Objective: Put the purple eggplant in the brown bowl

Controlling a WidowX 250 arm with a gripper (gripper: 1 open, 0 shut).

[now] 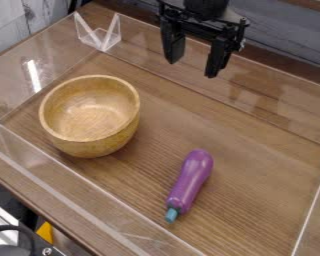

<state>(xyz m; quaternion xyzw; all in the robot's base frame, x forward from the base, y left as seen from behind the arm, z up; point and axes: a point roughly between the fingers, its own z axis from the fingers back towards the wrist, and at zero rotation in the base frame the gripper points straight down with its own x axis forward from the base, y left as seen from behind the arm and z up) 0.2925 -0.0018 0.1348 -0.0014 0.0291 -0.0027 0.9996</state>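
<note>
The arm is cut off by the top edge of the view, so only the gripper (pixel 195 52) shows, black, pointing down, its dark fingers (pixel 216 58) spread apart with nothing between them. Its tips hang above the surface. A clear plastic wall (pixel 163 235) rings the wooden desk (pixel 263 130); its glare blurs the near edge, and the right side of the desk runs out of view. A small clear folded piece (pixel 99 33) stands near the far left corner; what it is cannot be made out. At the bottom left corner of the view, outside the wall, some dark and yellow parts are too cropped to name.

The purple eggplant (pixel 191 181) lies on the desk toward the near right, slightly tilted, its teal stem tip pointing at the near edge. It is well apart from the gripper, which hangs at the far edge. The brown bowl (pixel 89 115) sits upright on the left side of the desk, empty, near the eggplant but not touching it.
</note>
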